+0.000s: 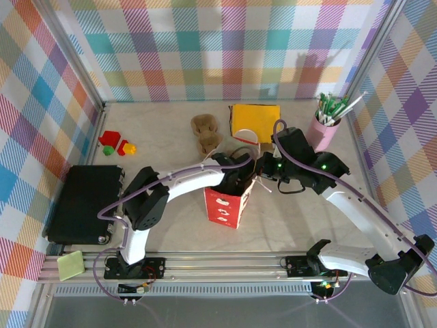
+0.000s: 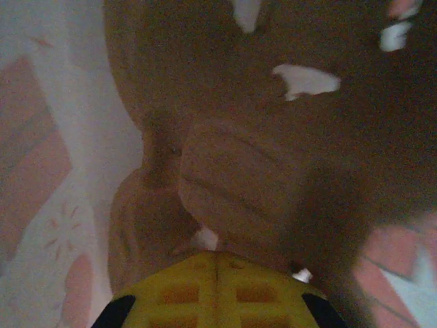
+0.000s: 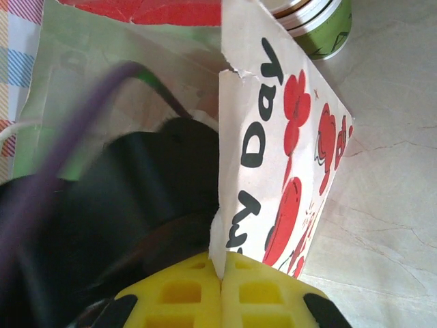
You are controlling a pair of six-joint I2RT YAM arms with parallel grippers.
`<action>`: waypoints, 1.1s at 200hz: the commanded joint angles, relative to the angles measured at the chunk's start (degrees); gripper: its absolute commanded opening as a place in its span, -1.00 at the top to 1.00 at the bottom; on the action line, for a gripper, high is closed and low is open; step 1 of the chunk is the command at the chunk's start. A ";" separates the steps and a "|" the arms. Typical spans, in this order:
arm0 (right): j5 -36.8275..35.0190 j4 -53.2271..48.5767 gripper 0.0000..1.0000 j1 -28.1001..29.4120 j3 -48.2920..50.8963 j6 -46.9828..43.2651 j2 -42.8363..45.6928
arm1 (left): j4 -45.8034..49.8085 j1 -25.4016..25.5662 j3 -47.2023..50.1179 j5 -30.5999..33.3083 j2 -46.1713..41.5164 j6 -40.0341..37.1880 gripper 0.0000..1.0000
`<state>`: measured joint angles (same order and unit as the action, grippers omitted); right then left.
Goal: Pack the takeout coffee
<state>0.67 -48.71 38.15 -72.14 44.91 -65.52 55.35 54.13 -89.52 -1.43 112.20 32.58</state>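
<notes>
A red-and-white printed paper bag stands upright at the table's middle. My left gripper reaches down into its open top. Inside the bag, the left gripper is shut on the edge of a brown pulp cup carrier, which hangs close in front of it. My right gripper is at the bag's right rim. There the right gripper is shut on the torn top edge of the bag's wall. The takeout coffee is hidden.
A nested pile of green-banded cups stands just beyond the bag. Brown pulp carriers and a yellow packet lie behind it. A pink pen cup is back right, small toys back left, a black box left.
</notes>
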 commanded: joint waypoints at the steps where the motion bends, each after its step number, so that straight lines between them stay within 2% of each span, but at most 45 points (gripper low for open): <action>1: 0.17 -0.08 0.88 -0.05 -1.73 -1.18 -0.40 | 3.93 0.54 -3.74 1.44 -5.62 0.59 1.00; 71: 0.08 0.27 0.88 -0.01 -2.36 -1.48 -1.10 | 5.18 0.54 -10.19 1.88 -14.32 2.03 0.99; 116: 1.61 2.77 0.89 -0.01 -2.07 -6.12 -0.31 | 7.87 0.39 -17.48 2.92 -19.43 1.44 0.68; 132: 4.51 5.74 0.91 -0.02 -1.02 -9.43 1.22 | 4.93 0.29 -18.71 0.26 -23.08 2.58 0.46; 149: 7.68 8.90 0.93 -0.01 0.71 -12.69 3.49 | 1.33 0.11 -19.16 -0.68 -27.69 3.34 0.33; 166: 10.00 10.47 0.98 -0.02 2.28 -14.89 6.18 | -0.20 -0.71 -18.96 2.44 -32.89 2.84 0.22; 192: 12.80 13.31 1.00 -0.01 6.72 -16.82 12.20 | -1.74 -1.89 -15.57 12.82 -41.54 -0.81 0.08; 220: 15.54 17.44 1.00 -0.01 13.20 -18.07 19.78 | -4.16 -2.95 -9.24 21.98 -49.53 -4.99 0.02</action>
<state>11.75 -37.26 38.15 -62.81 30.20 -50.78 53.32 52.29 -103.48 10.22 66.85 32.16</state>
